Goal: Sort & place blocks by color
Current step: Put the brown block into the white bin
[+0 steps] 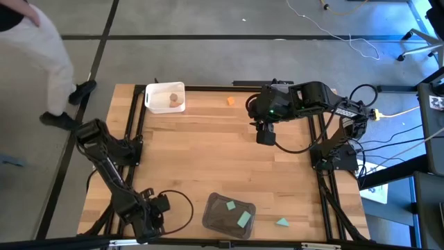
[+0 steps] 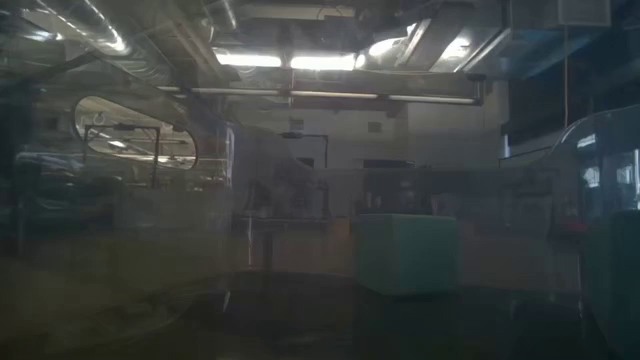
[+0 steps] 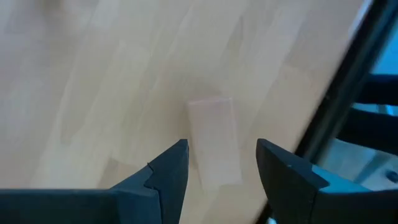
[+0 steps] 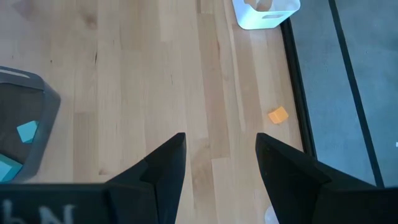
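Note:
A pale wooden block (image 3: 212,134) lies flat on the table near its near left corner. My left gripper (image 3: 222,149) (image 1: 148,214) hangs open just above the block, pointing steeply down, one finger on either side of the block's near end; I see no touch. My right gripper (image 1: 266,136) (image 4: 221,146) is open and holds nothing, high over the table's far right part. An orange block (image 1: 231,101) (image 4: 278,115) lies by the far edge. A teal wedge (image 1: 282,222) lies near the front edge. Teal blocks (image 1: 243,219) lie in the dark grey tray (image 1: 211,221).
A white tray (image 1: 149,97) (image 4: 249,18) at the far left holds pale wooden pieces (image 1: 173,99). A person's legs (image 1: 48,55) show beyond the table's far left corner. Black frame rails (image 1: 135,132) run along the table's sides. The low view is murky, with a teal block (image 2: 405,252) close up.

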